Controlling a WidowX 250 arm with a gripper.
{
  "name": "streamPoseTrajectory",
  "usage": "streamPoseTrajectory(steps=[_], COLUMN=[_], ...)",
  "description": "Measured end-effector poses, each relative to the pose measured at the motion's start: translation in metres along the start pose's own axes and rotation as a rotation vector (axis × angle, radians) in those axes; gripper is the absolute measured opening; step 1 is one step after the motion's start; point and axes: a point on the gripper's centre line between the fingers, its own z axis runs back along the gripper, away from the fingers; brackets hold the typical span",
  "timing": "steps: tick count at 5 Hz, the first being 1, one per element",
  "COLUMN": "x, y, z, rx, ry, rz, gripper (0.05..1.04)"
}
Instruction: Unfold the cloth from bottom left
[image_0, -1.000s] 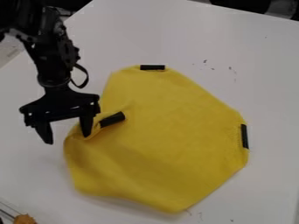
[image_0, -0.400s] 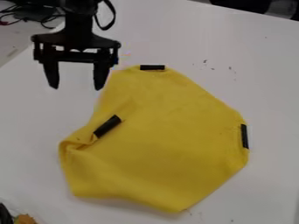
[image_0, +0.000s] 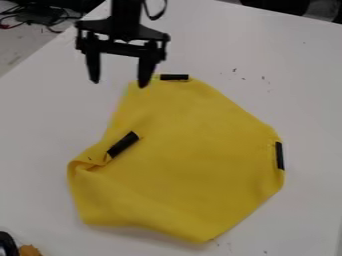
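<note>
Camera view has open, empty jaws, yellow cloth (image_0: 190, 155) below and right of them, seemingly mostly spread, though the puckered fold (image_0: 90, 167) below them near a black strip (image_0: 123, 144) likely needs pulling out, pale tabletop (image_0: 304, 95) beneath, cables (image_0: 52, 22) up-left of the jaws

The yellow cloth (image_0: 190, 160) looks matt and soft, like woven or felted fabric, mostly smooth but puckered into creases beside one of its black strips (image_0: 123, 145). These look like flat tape, matt and smooth. The desk (image_0: 307, 95) beneath has a smooth, pale, hard surface with little shine. The pincer (image_0: 119, 84) appears to be dull black plastic, smooth-faced.
</note>
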Motion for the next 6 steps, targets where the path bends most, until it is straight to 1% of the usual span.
streamPoseTrajectory(steps=[1, 2, 3, 4, 5, 6], x=[0.018, 0.024, 0.037, 0.043, 0.045, 0.036], y=[-0.046, -0.081, -0.117, -0.136, -0.150, -0.165], z=[0.002, 0.011, 0.004, 0.001, 0.001, 0.005], rx=[-0.012, -0.028, -0.066, -0.139, -0.194, -0.251], ry=[0.004, -0.013, -0.008, -0.019, -0.023, -0.026], rz=[-0.133, -0.203, -0.246, -0.246, -0.298, -0.383], gripper=[1.001, 1.001, 1.001, 1.001, 1.001, 1.001])
